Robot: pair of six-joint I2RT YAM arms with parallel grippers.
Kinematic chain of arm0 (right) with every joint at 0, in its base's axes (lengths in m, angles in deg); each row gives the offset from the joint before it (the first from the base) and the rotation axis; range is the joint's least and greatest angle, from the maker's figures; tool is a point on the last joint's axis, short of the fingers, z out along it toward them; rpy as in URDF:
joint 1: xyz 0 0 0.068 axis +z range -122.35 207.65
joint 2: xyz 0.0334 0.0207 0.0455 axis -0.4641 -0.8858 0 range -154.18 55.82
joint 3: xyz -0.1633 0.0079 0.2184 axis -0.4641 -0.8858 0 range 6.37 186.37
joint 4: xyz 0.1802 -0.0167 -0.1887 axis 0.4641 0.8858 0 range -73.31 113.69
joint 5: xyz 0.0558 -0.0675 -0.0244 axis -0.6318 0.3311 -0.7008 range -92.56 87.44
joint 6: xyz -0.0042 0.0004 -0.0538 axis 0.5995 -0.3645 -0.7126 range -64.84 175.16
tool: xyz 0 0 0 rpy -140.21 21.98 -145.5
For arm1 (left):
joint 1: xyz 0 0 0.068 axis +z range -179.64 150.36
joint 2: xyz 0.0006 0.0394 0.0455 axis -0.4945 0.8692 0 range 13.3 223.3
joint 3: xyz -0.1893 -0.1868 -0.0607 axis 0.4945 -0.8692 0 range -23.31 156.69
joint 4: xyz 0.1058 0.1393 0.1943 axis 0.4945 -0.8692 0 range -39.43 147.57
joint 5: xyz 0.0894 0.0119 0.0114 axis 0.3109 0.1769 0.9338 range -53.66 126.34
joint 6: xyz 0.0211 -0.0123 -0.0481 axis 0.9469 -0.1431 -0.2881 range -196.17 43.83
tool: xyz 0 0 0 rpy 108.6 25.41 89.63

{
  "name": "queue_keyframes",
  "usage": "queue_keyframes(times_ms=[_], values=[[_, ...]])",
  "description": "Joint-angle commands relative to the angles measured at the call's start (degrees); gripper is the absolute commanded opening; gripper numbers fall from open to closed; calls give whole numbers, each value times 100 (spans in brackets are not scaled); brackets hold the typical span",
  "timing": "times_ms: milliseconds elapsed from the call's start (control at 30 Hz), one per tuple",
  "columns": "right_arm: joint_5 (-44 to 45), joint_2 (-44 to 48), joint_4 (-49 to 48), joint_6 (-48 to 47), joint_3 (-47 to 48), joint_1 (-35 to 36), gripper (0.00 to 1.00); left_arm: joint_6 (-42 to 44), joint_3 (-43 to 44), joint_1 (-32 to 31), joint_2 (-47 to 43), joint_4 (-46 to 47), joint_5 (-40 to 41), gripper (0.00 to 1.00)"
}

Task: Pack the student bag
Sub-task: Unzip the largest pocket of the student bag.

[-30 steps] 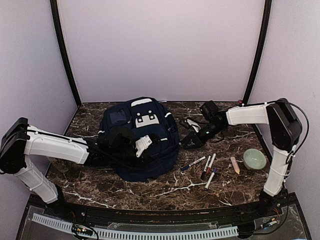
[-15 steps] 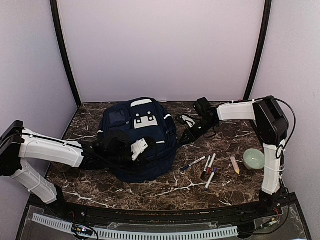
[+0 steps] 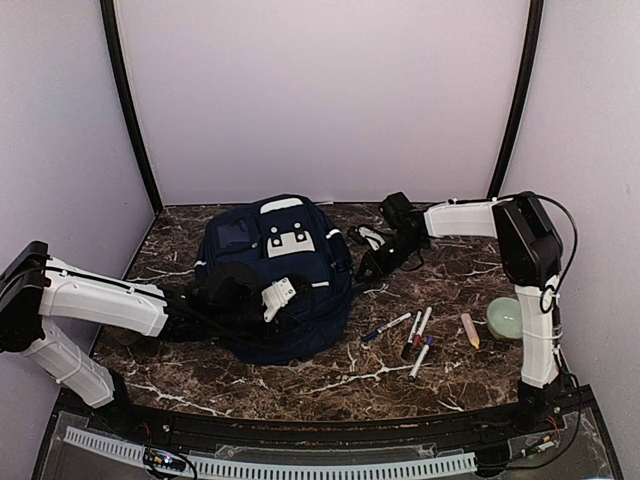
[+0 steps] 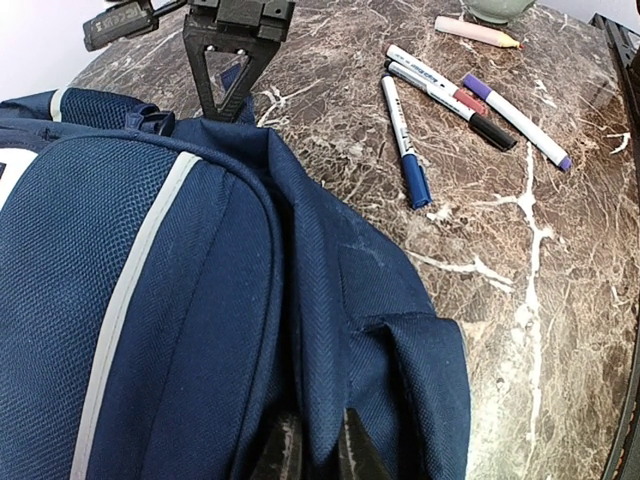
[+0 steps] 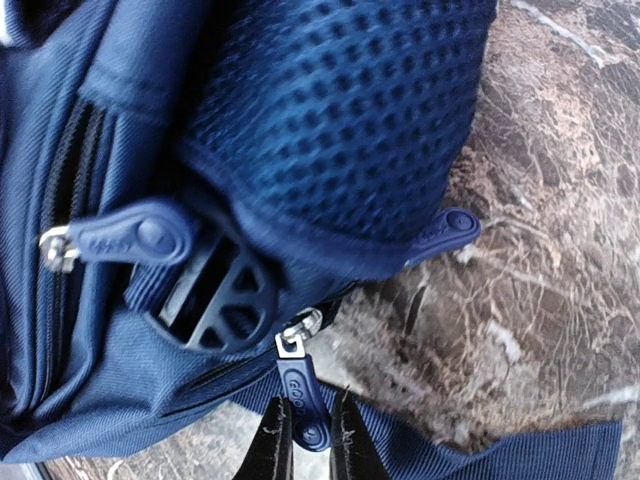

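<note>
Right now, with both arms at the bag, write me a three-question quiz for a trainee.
1. True or false: the right hand is shut on a zipper pull of the backpack.
2. Where do the markers lie? A) inside the backpack B) on the table beside the backpack C) in the right hand
3. Which hand pinches a fold of the backpack's fabric?
Key: 1 true; 2 B; 3 the left hand.
</note>
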Motion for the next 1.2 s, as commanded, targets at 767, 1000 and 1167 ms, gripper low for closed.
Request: queue_keyframes(times_ms=[767,1000,1167], values=[[-69,2475,-10,-518,-1199,-465,38,135,1855,-84,-415,-2363,797,52],[-351,3458,607,-1594,-1647,-465,38,776,2409,-21,-213,-2886,1723,63],[-365,4111,1051,-2383,-2042,-434,38,1312,2468,140,164,-2940,2082,67]])
